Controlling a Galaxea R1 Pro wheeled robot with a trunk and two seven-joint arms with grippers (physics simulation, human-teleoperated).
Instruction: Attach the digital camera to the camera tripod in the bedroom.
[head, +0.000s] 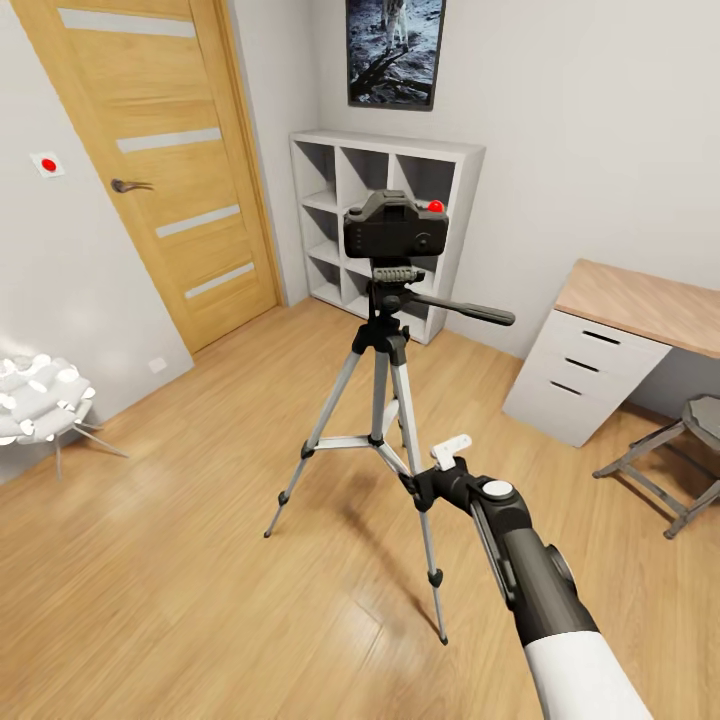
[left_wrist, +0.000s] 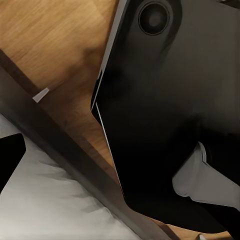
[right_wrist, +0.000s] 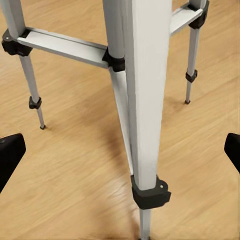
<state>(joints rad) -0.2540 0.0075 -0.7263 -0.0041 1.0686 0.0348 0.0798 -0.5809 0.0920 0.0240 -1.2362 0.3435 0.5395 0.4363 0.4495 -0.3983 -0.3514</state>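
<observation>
The bedroom's plank floor runs across the head view, with pale walls behind it. A wood door with four pale slats stands at 10 o'clock, and a white cube shelf sits in the corner at 12 o'clock under a dark-framed picture. At 3 o'clock is a desk with a wood top and white drawers, and a grey stool is just beside it. A white chair on thin metal legs shows at 9 o'clock. Near the middle of the floor stands the tripod, upright on three spread silver legs with black joints, its black pan handle pointing toward 3 o'clock. The camera sits on top of the tripod's head, level, with a red dot at its upper right corner. The right arm reaches in from 5 o'clock, and the right gripper is close beside the tripod's near leg, roughly at the height of the leg braces. In the right wrist view the two dark fingertips are spread wide apart at the frame's edges, with the near leg between them and not touching either one. The left wrist view shows a large black robot part against the floor, beside a dark strip and a pale grey surface; how the left fingers are set cannot be told.
</observation>
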